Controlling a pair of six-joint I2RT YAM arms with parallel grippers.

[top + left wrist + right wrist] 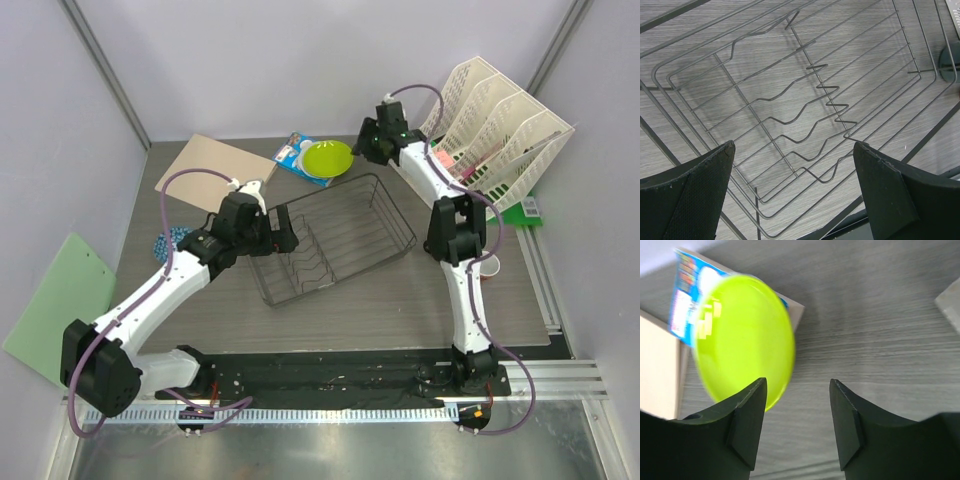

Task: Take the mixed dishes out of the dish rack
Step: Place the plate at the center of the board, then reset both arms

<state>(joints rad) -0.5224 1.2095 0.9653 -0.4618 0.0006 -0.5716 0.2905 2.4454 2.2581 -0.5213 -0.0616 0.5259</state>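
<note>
Rack (350, 225) mid-counter, prongs bare, looks emptied. Plate (742, 340) out, at far edge over packet (295, 150). Bowl (172, 241) at left edge, partly hidden. Left gripper (794, 150) apart over rack; right gripper (797, 390) apart beside plate, holding nothing. Unloading seemingly near done.

The top external camera looks steeply down from above and behind the arm bases, far enough off to take in the whole grey wood-grain bench (400, 310). The left wrist camera hangs close over the dark thin-wire rectangular dish rack (790, 100), facing down into it past the black left gripper (794, 150); the top view shows that rack mid-bench. The right wrist camera faces down past the black right gripper (797, 385), close to the lime-green round plate (740, 335), which the top view shows at the far side.
</note>
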